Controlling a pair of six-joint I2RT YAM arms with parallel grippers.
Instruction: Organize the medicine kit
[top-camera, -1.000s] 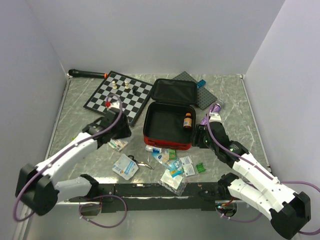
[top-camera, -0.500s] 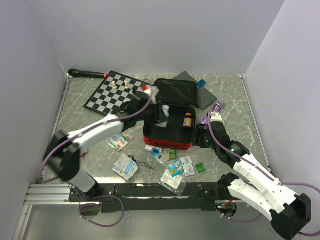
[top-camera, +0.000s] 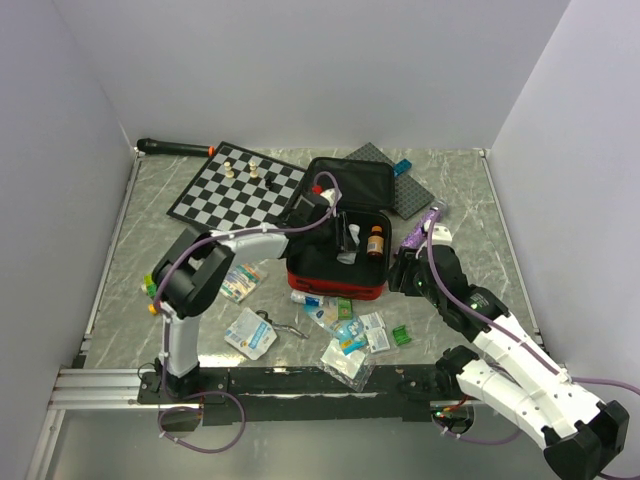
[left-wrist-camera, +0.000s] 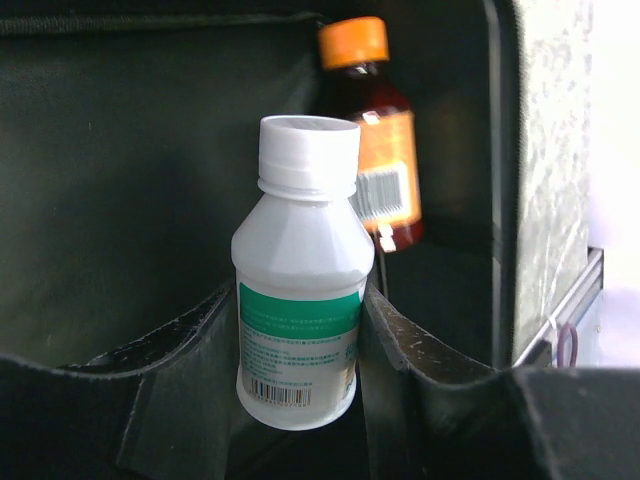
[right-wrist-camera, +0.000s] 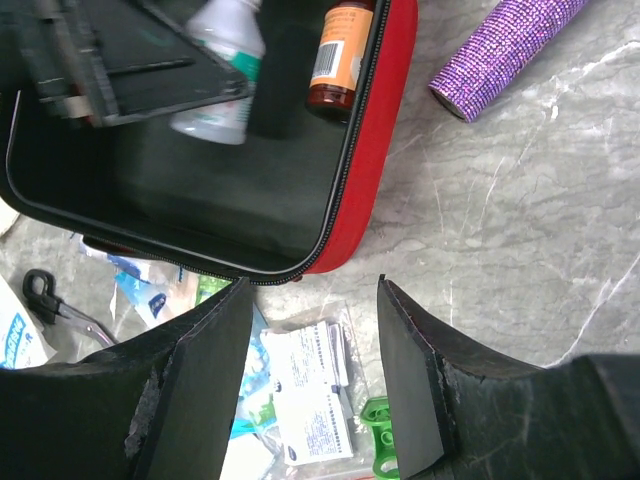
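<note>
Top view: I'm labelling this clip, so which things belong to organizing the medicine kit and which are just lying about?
Job: kit, white bottle, brown bottle, loose packets.
Lying about: chessboard, purple tube, grey plate, black stick.

No wording is legible anywhere. On the white bottle (left-wrist-camera: 300, 270), a green-banded label with fine print and a barcode is seen, but the print is too small to read. An orange label with a barcode is carried by the amber bottle (left-wrist-camera: 388, 140).
</note>
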